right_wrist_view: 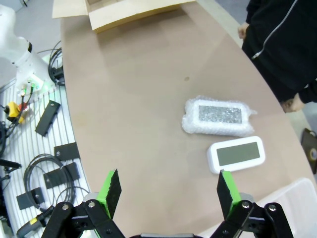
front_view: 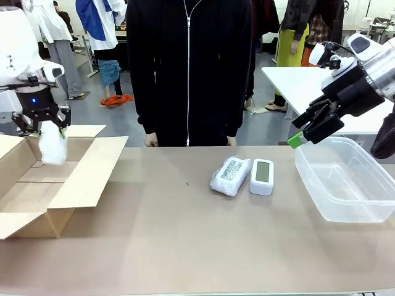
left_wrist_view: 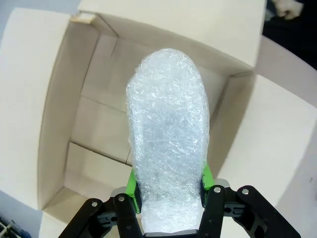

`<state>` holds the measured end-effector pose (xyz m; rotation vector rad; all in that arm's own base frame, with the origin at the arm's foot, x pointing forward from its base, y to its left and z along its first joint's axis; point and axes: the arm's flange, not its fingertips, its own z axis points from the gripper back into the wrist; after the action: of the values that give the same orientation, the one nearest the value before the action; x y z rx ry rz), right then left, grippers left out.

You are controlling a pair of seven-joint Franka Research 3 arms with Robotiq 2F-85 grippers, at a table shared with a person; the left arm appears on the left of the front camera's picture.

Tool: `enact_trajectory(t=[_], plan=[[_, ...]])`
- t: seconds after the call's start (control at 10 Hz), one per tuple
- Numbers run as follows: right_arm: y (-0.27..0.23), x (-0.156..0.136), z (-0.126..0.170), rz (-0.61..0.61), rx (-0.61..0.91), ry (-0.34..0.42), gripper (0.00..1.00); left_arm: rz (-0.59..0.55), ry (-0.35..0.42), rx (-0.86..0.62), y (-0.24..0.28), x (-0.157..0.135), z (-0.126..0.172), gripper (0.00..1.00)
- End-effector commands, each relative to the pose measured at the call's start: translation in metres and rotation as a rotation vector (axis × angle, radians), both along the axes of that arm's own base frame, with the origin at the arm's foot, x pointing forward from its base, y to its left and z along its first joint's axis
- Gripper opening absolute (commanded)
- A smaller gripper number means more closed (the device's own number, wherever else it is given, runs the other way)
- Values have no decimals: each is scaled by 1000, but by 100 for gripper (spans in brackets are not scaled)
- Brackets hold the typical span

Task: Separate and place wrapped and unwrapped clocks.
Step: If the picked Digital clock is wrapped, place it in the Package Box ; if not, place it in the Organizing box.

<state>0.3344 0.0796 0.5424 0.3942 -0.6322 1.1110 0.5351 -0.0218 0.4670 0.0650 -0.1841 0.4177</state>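
My left gripper (front_view: 44,126) is shut on a bubble-wrapped clock (front_view: 52,145), which hangs above the open cardboard box (front_view: 74,179) at the table's left. In the left wrist view the wrapped clock (left_wrist_view: 168,139) stands between the green pads (left_wrist_view: 131,186) over the box's inside (left_wrist_view: 94,124). A second wrapped clock (front_view: 230,175) lies at mid-table, and the bare white clock (front_view: 262,176) lies just right of it. My right gripper (front_view: 308,126) hangs open above the table's right side. The right wrist view looks down on the wrapped clock (right_wrist_view: 218,115) and the bare clock (right_wrist_view: 236,154).
A clear plastic bin (front_view: 349,179) stands at the right end of the table. A person in a black zipped jacket (front_view: 188,68) stands at the far edge, hands at the table's rim. Cables and tools (right_wrist_view: 44,168) lie below the table's near side.
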Motion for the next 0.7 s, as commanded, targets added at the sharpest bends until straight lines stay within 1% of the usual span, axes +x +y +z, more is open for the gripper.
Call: enact_trajectory(t=[0.0,0.1,0.2,0.3,0.4,0.5,0.6], plan=[[1,3,1,23,31,7,100,66,31,-19,0,15,-10,53],[1,3,1,23,31,7,100,87,60,-14,3,18,-24,53],[1,3,1,23,31,7,100,95,66,-22,4,17,-33,53],[1,3,1,23,31,7,100,145,52,-43,5,19,-39,53],[1,3,1,23,31,7,100,168,66,-58,6,20,-44,53],[1,3,1,23,31,7,100,164,68,-53,6,19,-46,53],[1,3,1,23,31,7,100,163,84,-46,6,18,-46,74]])
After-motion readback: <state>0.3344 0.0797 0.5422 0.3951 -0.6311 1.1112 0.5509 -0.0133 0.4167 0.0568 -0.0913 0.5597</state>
